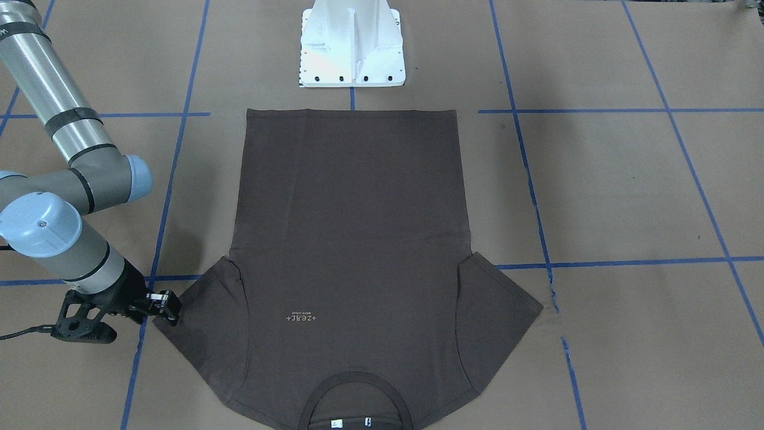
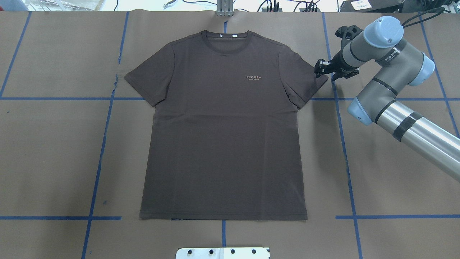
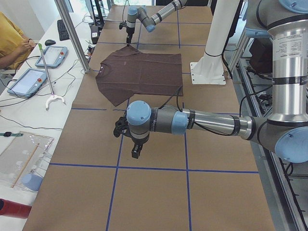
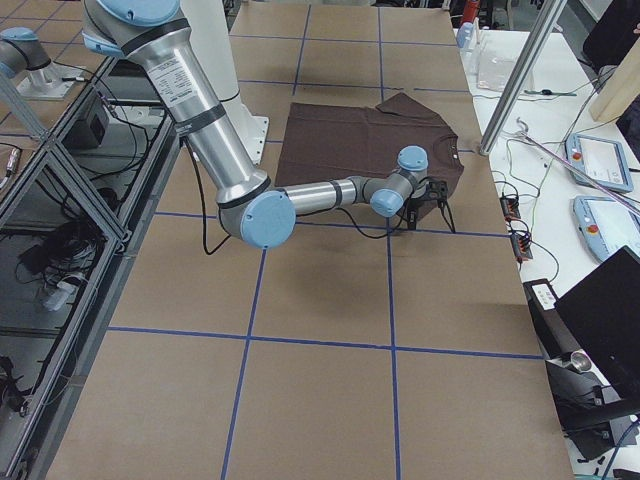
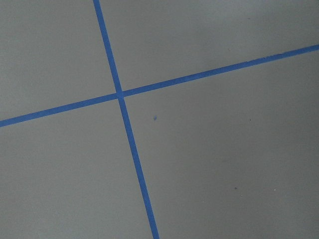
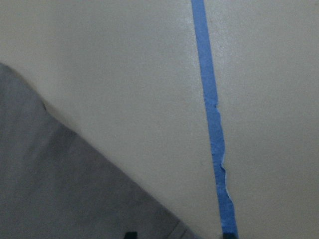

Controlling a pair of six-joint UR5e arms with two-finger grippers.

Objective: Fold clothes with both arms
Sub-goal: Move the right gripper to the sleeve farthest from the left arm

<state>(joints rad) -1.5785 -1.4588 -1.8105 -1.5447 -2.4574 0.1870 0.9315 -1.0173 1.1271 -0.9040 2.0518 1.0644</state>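
The dark brown T-shirt [image 2: 222, 136] lies flat and face up on the brown paper, collar [image 2: 224, 45] away from the robot; it also shows in the front-facing view [image 1: 352, 239]. My right gripper [image 2: 321, 69] is low at the outer corner of the sleeve [image 2: 305, 79] on the robot's right, and its jaws look open and empty. It also shows in the front-facing view [image 1: 170, 307]. The right wrist view shows the sleeve's edge [image 6: 50, 199] beside blue tape. My left gripper [image 3: 136, 153] hangs over bare paper, far from the shirt. I cannot tell if it is open or shut.
The white pedestal [image 1: 352, 48] stands just behind the shirt's hem. Blue tape lines [image 2: 104, 144] grid the paper. A side table with tablets [image 3: 21, 82], a metal post [image 3: 72, 33] and a person in yellow [image 3: 12, 38] are beyond the collar side.
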